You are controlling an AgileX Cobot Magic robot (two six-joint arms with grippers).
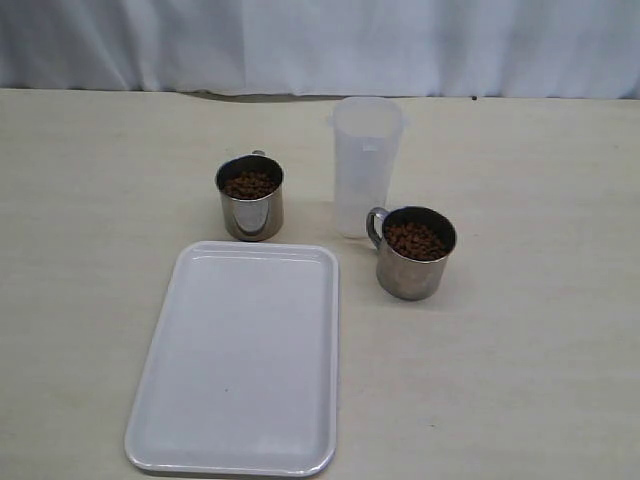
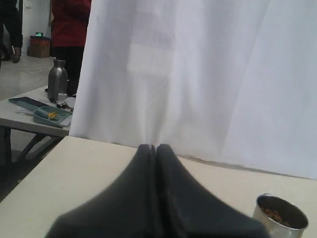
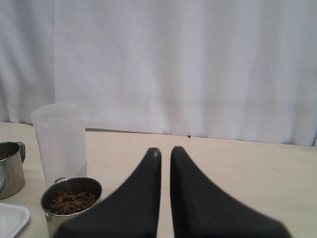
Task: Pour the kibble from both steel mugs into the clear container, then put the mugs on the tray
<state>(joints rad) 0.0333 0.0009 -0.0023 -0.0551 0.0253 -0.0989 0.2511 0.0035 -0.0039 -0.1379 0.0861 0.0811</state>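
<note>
Two steel mugs stand on the beige table, each filled with brown kibble [image 1: 249, 185]. One mug [image 1: 250, 212] is just beyond the middle of the tray's far edge, the other [image 1: 410, 268] to the tray's right. The clear container [image 1: 365, 165] stands upright and empty between and behind them, touching or nearly touching the right mug's handle. The white tray [image 1: 240, 360] lies empty at the front. Neither arm shows in the exterior view. My left gripper [image 2: 154, 147] is shut, empty, with a mug [image 2: 280, 218] off to its side. My right gripper [image 3: 166, 151] is shut, a thin slit between its fingers, near the right mug [image 3: 69, 203] and container [image 3: 60, 141].
A white curtain [image 1: 320, 40] hangs along the table's far edge. Past the table's left end, in the left wrist view, a second table [image 2: 20, 116] holds a steel bottle [image 2: 57, 79] and a teal tray [image 2: 52, 115]; people stand behind it.
</note>
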